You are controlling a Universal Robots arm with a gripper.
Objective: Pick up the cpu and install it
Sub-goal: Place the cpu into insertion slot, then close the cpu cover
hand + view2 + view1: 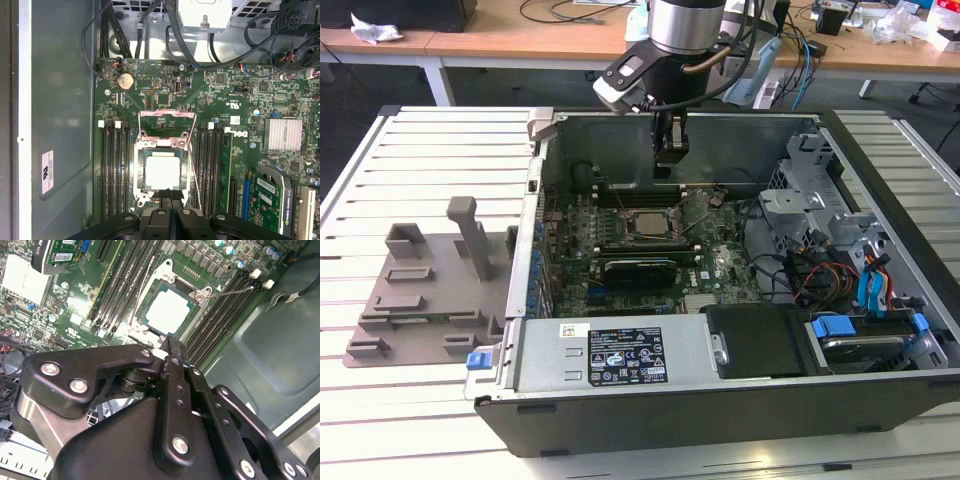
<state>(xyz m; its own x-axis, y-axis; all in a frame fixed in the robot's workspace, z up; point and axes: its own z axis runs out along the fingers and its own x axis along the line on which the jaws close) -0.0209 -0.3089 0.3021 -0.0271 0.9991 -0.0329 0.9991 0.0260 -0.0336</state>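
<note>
The small, flat, square cpu [162, 172], pale silver on top, is seen lying flat in the metal-framed socket [139, 165] of the green motherboard [150, 97]. Its edges are squared with the black memory slots [112, 170], and no long axis is shown by the square outline. The black gripper [171, 194] is held over one socket edge, its fingers pressed together with nothing between them. Part of the frame is hidden behind them. A white label [47, 171] is fixed to the grey case wall [65, 100]; its print cannot be made out.
</note>
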